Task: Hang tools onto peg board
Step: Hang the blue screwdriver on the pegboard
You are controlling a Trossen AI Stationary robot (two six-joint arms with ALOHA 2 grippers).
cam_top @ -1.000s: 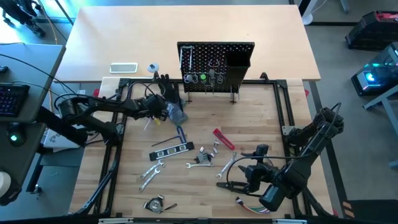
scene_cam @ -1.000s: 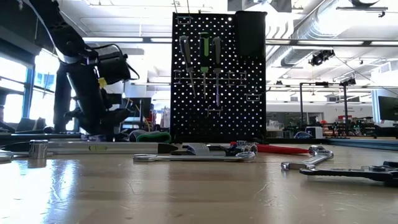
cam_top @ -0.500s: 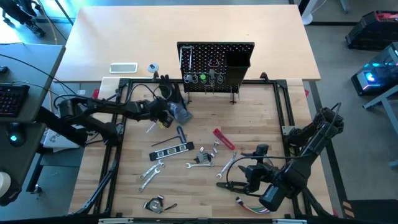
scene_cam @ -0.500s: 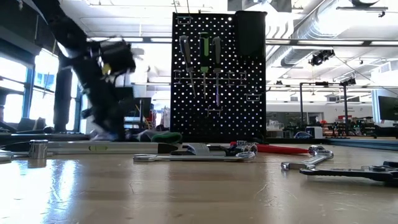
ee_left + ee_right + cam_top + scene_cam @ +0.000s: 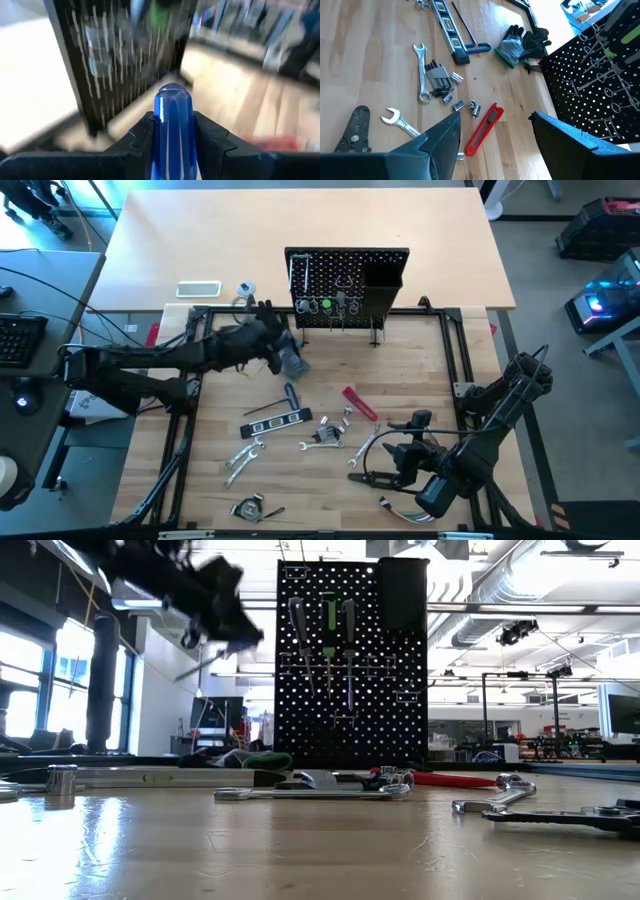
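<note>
— Where's the blue-handled screwdriver (image 5: pixel 173 131)?
— Clamped in the left gripper (image 5: pixel 172 145), seemingly raised beside the peg board (image 5: pixel 347 285)
— The right gripper (image 5: pixel 495 145)?
— Spread wide, holding nothing, over the tool-strewn wooden table (image 5: pixel 430 370)

Wooden surface (image 5: pixel 430 370) strewn with tools: black level (image 5: pixel 272 421), red-handled tool (image 5: pixel 359 404), silver wrenches (image 5: pixel 243 457), blue-handled hex key (image 5: pixel 290 393) all laid ahead of right fingers (image 5: pixel 440 145); peg board (image 5: pixel 346 285) stood beyond; glove (image 5: pixel 522 42) beside it.

Robot body: two dark articulated arms.
Both arms were black with jointed segments and loose black cables; each tool's fingers (image 5: pixel 442 145) were dark, angular and matte, with stepped inner edges.
</note>
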